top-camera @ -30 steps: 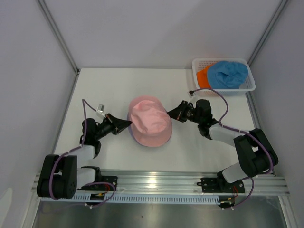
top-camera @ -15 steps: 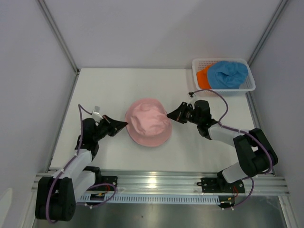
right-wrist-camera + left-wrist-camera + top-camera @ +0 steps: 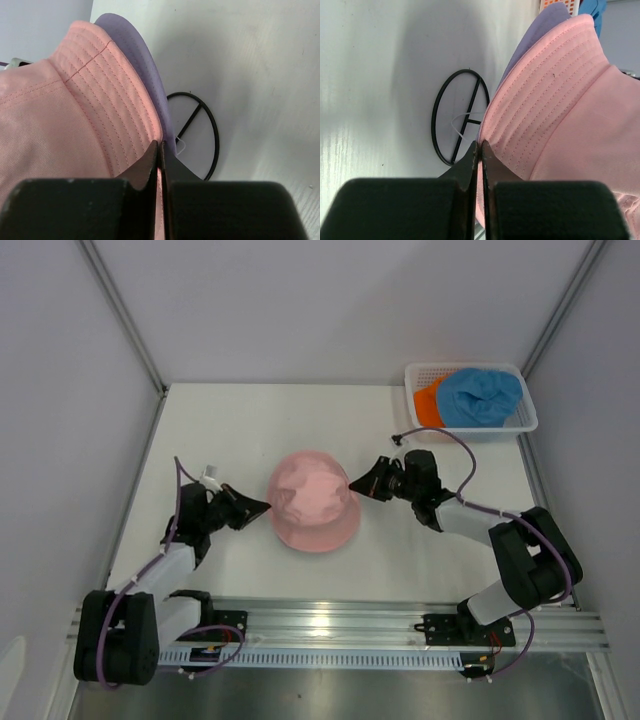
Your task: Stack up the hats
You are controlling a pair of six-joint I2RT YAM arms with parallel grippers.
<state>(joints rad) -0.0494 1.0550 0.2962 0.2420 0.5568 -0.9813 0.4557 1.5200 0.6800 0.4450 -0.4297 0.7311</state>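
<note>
At the left, our left gripper [image 3: 262, 506] is clenched on the brim of the pink hat [image 3: 313, 500]. The hat sits mid-table over the lavender hat [image 3: 535, 35], and the ring of the wire stand [image 3: 470, 107] shows beneath them. Our right gripper [image 3: 358, 483] pinches the opposite brim. We think the thin pinches are the risk: a slipping brim or uneven pull could skew the pink hat or drag the lavender one askew. At far right, the blue hat [image 3: 480, 395] and orange hat [image 3: 428, 405] lie in the basket [image 3: 525, 426].
</note>
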